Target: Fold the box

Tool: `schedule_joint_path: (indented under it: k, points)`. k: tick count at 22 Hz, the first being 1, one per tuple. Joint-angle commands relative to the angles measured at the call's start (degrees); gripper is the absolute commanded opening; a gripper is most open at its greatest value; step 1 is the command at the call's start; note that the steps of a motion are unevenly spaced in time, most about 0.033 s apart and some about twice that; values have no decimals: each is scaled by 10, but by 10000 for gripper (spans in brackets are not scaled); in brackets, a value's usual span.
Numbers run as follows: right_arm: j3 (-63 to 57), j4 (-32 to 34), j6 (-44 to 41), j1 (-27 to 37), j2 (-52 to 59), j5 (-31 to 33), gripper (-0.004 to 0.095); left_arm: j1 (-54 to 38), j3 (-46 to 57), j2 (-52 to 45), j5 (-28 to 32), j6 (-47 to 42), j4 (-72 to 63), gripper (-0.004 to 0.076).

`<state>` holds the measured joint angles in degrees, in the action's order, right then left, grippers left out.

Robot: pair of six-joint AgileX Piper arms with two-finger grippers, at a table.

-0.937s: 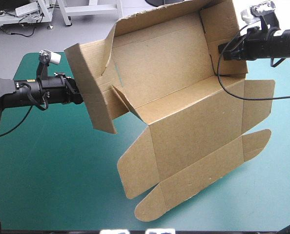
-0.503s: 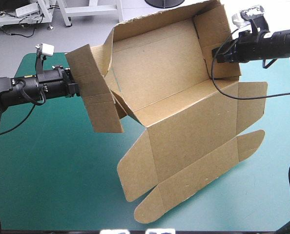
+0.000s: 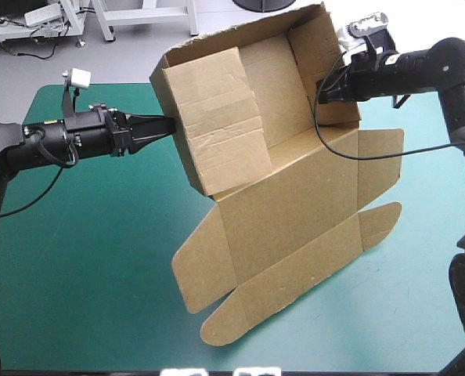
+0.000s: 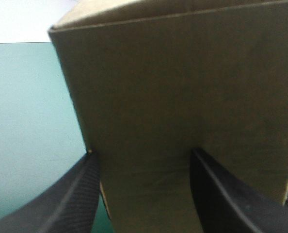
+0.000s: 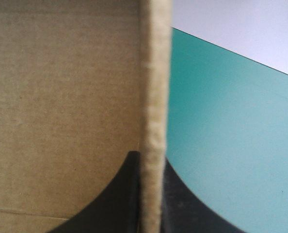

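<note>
Box (image 3: 295, 211) half-formed: end walls standing, lid flaps not yet folded, over desk (image 3: 84, 258) middle. Right gripper (image 3: 324, 88) pinching right wall; left gripper (image 3: 166, 124) spread, touching left wall.

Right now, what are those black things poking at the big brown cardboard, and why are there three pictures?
Those are a robot's two arms, each ending in a hand with two black fingers. The big picture is taken from above and behind the robot, looking down at the table with its teal-green cover. The other two come from small cameras on the wrists, looking along the fingers. The brown thing is a box cut from one sheet of board, partly folded: walls stand up at the far side, the rest spreads flat toward the robot. The right hand pinches one end wall's edge. The left hand is open, its fingers apart at the other end wall.
</note>
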<state>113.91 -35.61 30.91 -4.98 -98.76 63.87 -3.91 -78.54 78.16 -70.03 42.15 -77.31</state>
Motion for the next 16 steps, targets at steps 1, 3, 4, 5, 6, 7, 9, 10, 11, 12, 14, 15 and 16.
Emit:
schedule_joint_path:
  k: [1,3,4,5,6,7,9,10,11,12,14,15,16]
  points:
    - [16,-26,-18,-21,24,-42,-23,18,-17,-17,-35,-3,-55,407]
    - [16,-11,-29,-30,23,-51,-24,18,-17,-18,-35,-3,-56,407]
    - [16,7,-39,-37,21,-59,-23,18,-18,-18,-35,-4,-60,407]
    - [16,13,-43,-40,21,-61,-23,18,-18,-18,-35,-4,-61,410]
    - [16,12,-46,-42,21,-65,-24,18,-18,-18,-35,-4,-61,422]
    - [16,11,-47,-43,21,-66,-24,18,-18,-18,-35,-4,-60,430]
    - [16,11,-51,-43,21,-69,-23,18,-18,-18,-35,-4,-56,454]
    - [16,12,-53,-43,21,-70,-23,18,-18,-18,-33,-4,-56,459]
    - [16,12,-53,-43,21,-70,-23,18,-18,-18,-32,-3,-55,461]
    - [16,12,-53,-43,21,-70,-23,18,-18,-18,-32,-3,-54,464]
    - [16,12,-61,-43,21,-73,-23,18,-18,-18,-27,-2,-48,471]
    - [16,14,-64,-43,21,-75,-22,18,-19,-18,-24,-2,-43,471]
    - [16,15,-68,-43,21,-76,-22,18,-19,-18,-19,-2,-40,470]
